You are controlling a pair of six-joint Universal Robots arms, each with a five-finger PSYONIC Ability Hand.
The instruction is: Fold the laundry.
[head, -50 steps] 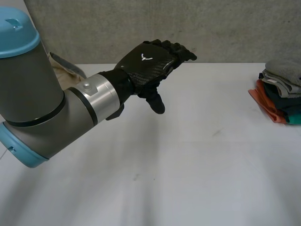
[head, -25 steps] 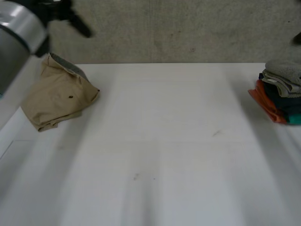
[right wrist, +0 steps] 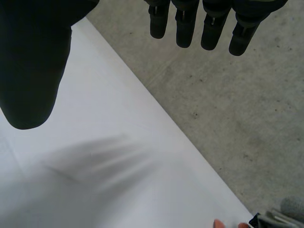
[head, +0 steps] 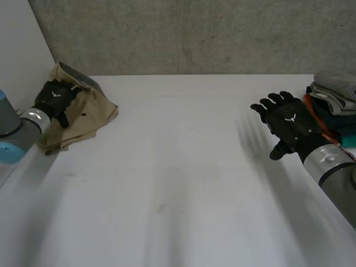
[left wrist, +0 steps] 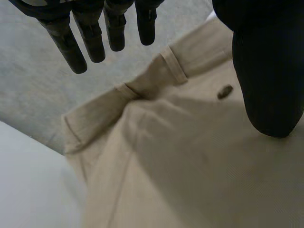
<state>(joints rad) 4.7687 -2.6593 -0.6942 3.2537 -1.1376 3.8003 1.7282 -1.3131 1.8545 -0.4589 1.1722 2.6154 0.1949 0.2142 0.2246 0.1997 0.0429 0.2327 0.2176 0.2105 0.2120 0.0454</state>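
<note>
A crumpled tan pair of trousers (head: 83,114) lies at the table's far left corner; its waistband, belt loops and a button show in the left wrist view (left wrist: 190,156). My left hand (head: 54,97) hovers just over it, fingers straight and spread, holding nothing (left wrist: 266,76). My right hand (head: 290,125) is open above the table's right side, fingers spread, beside the folded stack, with bare table under its palm (right wrist: 33,61).
A stack of folded clothes (head: 332,108), grey on top with dark teal and orange below, sits at the right edge. The white table (head: 183,183) ends at a grey concrete wall (head: 194,33). A corner of the stack (right wrist: 278,219) shows beyond the right hand.
The left arm swung from the table's middle out to the far left and came down over the trousers. The right hand has come in at the right, next to the stack.
</note>
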